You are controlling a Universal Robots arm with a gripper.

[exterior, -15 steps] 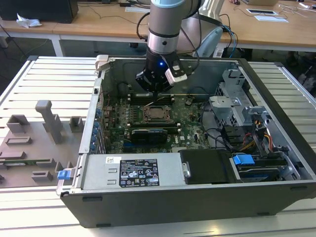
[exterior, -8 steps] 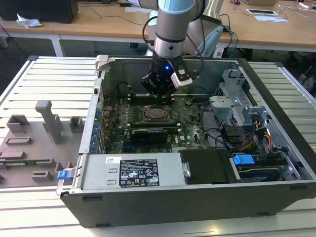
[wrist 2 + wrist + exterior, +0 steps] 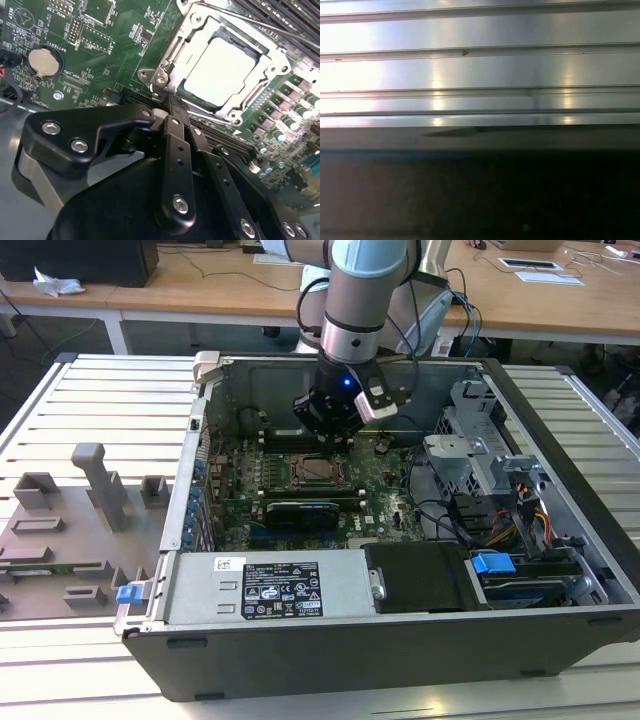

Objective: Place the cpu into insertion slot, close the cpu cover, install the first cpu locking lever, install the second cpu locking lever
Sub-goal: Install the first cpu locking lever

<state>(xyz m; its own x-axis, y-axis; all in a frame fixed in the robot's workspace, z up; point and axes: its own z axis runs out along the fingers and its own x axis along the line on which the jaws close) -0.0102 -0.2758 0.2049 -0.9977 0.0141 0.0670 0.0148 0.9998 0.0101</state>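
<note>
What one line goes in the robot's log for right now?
chip: in socket | cover: down over chip | gripper: shut, tip at socket corner

The arm [image 3: 365, 270] stands near-vertical directly above the gripper [image 3: 326, 440], with the silver wrist [image 3: 350, 338] in line over the black gripper body. A blue indicator light [image 3: 347, 380] glows just above the gripper body. The gripper points straight down. In the second wrist view, the two black fingers [image 3: 176, 150] run side by side and converge at the tips, drawn together with no visible gap. A black linkage [image 3: 95, 132] branches sideways from the finger base.
</note>
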